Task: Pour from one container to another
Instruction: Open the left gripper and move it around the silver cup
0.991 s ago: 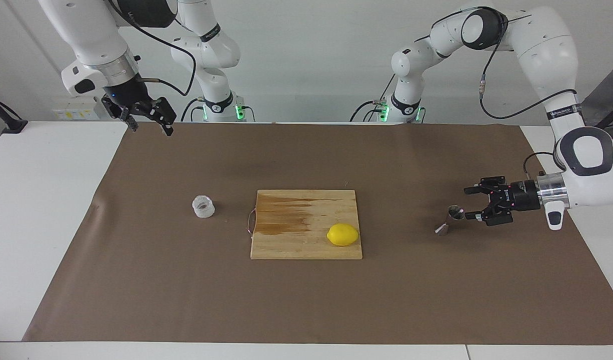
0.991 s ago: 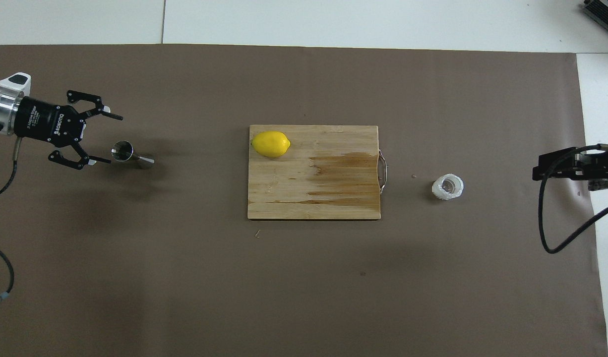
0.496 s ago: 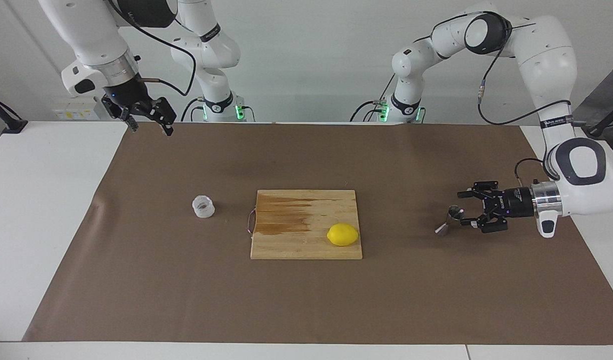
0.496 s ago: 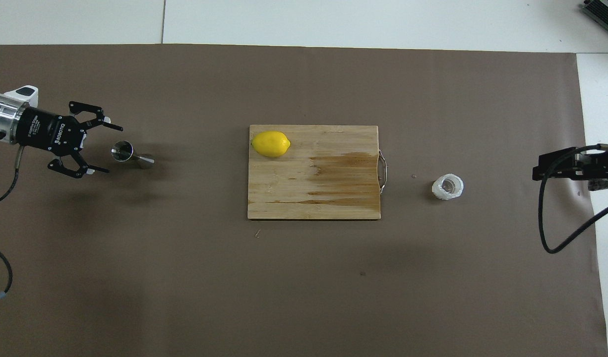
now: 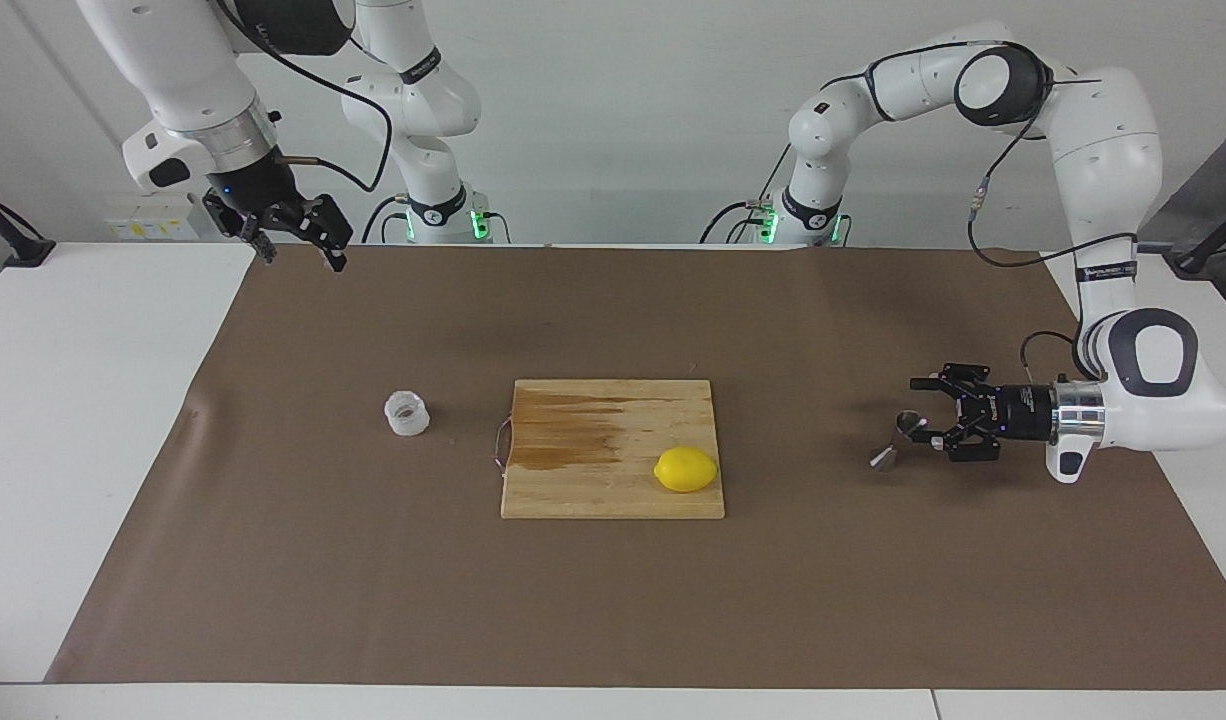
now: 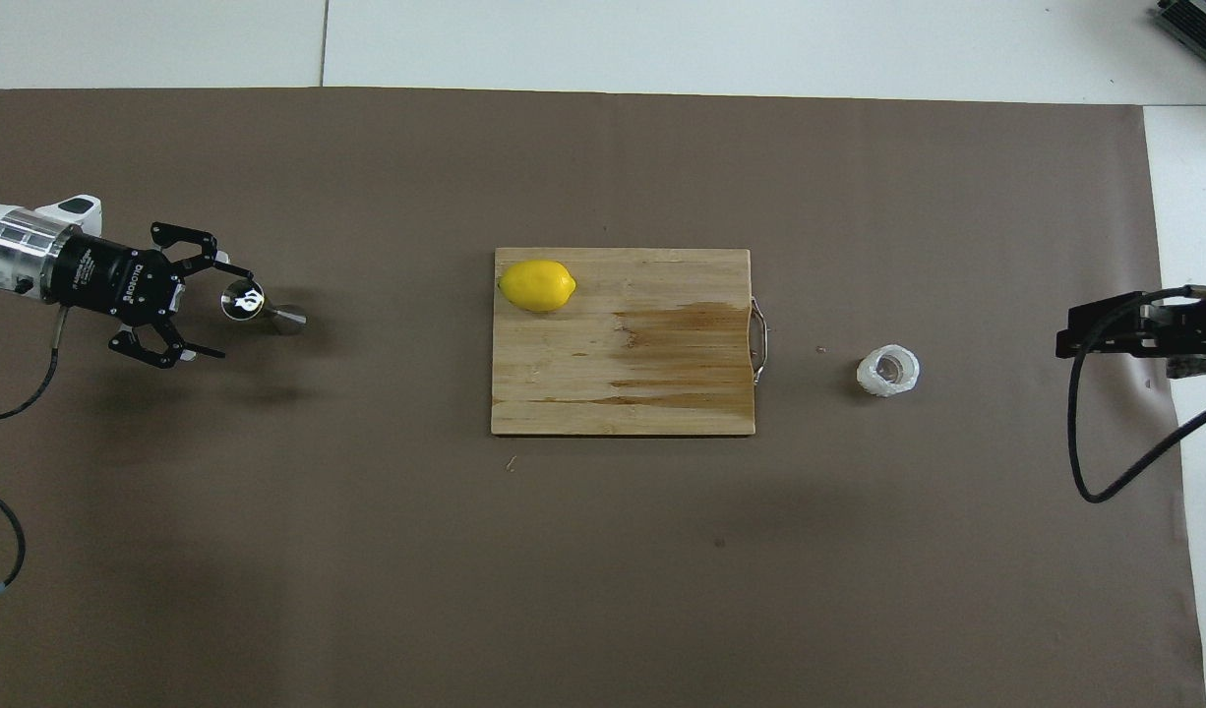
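The translucent ribbed cup (image 5: 407, 413) (image 6: 888, 371) stands on the brown mat toward the right arm's end of the table, beside the cutting board. The steel hourglass jigger (image 5: 895, 443) (image 6: 280, 317) stands upright toward the left arm's end. My left gripper (image 5: 921, 412) (image 6: 233, 313) lies low and level, open, its fingertips either side of the jigger's upper cone without gripping it. My right gripper (image 5: 303, 262) hangs open and waits above the middle of the mat's edge at the right arm's end, holding nothing.
A wooden cutting board (image 5: 613, 440) (image 6: 662, 383) with a dark wet stain lies mid-table. A yellow lemon (image 5: 686, 469) (image 6: 537, 285) rests on its corner farthest from the robots, on the jigger's side. The brown mat (image 5: 613, 600) covers most of the white table.
My left gripper has come down lower and slid toward the jigger, so its open fingertips now flank the jigger's top. The right arm, cup and lemon have not moved.
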### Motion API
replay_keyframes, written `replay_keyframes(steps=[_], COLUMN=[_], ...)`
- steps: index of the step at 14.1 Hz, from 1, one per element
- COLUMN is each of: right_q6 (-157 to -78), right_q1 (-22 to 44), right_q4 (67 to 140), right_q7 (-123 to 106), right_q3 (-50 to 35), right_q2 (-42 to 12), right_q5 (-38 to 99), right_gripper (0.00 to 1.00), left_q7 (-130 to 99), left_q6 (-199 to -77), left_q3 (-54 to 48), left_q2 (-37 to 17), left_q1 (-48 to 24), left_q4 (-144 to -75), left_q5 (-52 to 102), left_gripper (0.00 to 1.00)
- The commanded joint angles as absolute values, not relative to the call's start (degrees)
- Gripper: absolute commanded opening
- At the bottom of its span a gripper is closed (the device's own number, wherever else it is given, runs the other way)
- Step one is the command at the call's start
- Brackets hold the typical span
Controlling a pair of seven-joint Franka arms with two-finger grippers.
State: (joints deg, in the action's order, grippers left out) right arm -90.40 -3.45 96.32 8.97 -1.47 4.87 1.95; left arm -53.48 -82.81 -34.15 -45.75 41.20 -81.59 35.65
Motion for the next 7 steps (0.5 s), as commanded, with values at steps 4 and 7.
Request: replay_keyframes(steps=[4, 7], right_q6=[-90.4, -90.4], right_q1=[-4.3, -4.3], right_q4=[96.7, 96.7], right_q7=[7.4, 7.4], right_q3=[-1.8, -1.8], right_q2=[5.6, 5.6], right_q5=[3.5, 3.5], right_gripper=[1.00, 1.00], left_q7=[-54.7, -56.0], left_q6=[-83.0, -83.1], left_q3=[-35.9, -36.7], left_q2=[-48.6, -49.1], left_q1=[42.5, 42.9], left_q4=[-81.5, -81.6], left_q5=[34.7, 34.7], left_gripper=[1.00, 1.00])
